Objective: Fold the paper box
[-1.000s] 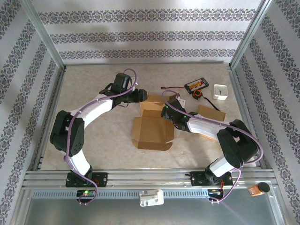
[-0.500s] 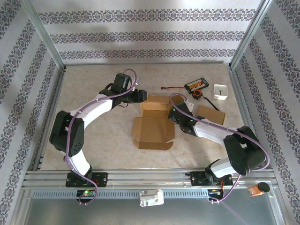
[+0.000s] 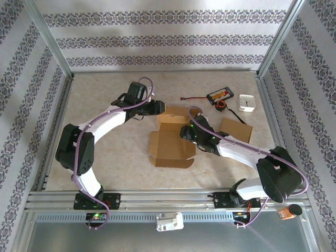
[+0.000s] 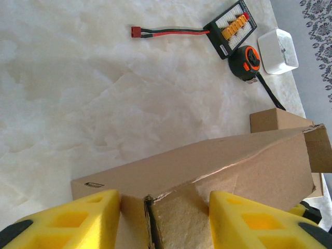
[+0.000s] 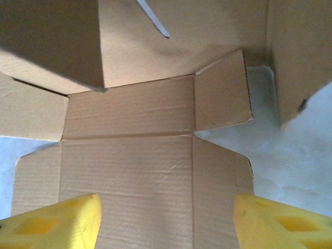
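Mid-fold: L fingers point(image 4: 72, 220) pinch box point(image 3: 169, 148) far wall point(image 4: 218, 161); R fingers point(image 5: 54, 222) spread above base. Next, prob: R tucks side flap point(image 5: 223, 92) up w/o shifting box.

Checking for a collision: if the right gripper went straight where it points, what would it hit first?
Probably the right gripper meets the paper box first, on its flat panel; how far is unclear.
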Controlling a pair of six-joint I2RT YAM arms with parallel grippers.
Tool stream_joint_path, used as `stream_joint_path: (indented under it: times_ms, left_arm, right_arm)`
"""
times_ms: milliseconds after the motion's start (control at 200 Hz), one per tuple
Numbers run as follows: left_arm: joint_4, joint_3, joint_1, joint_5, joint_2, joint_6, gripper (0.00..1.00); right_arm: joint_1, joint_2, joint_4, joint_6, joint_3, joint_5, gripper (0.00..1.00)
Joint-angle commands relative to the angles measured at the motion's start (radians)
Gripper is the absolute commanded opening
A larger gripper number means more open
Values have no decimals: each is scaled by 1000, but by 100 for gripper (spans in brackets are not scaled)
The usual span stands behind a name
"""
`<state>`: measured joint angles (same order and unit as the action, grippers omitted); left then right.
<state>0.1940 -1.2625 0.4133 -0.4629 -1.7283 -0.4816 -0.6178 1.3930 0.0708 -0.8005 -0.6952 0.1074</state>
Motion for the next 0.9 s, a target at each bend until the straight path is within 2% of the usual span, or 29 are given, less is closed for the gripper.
stream_joint_path:
  times_ms: [0, 95, 250, 365, 420, 525, 580, 670, 809, 894]
  left_arm:
    - [57, -7, 10, 12, 5, 16, 47]
    - [68, -7, 12, 19, 12, 26, 47]
    - [56, 1, 10, 18, 11, 22, 47]
    - [73, -20, 13, 5, -6, 20, 47]
    - [76, -22, 13, 6, -6, 22, 47]
    - [70, -18, 12, 7, -5, 21, 47]
    - [71, -18, 15, 7, -5, 22, 47]
    - [75, -20, 15, 7, -2, 24, 47]
    - [74, -17, 24, 13, 4, 23, 47]
    - [74, -14, 26, 16, 6, 25, 47]
  right_arm:
    - [-8, 44, 38, 20, -86, 51, 68]
    - [-73, 22, 43, 48, -85, 118, 71]
    - [-132, -29, 0, 63, -42, 155, 72]
    - [-200, -67, 2, 100, -42, 272, 77]
    - [-171, -68, -14, 72, -20, 276, 79]
    - [-54, -4, -66, 103, -7, 122, 79]
    - [-27, 50, -51, 152, -38, 71, 80]
    - [-20, 107, -37, 227, -89, 59, 84]
    - [33, 169, -39, 196, -118, 43, 90]
    - [57, 188, -47, 187, -126, 49, 97]
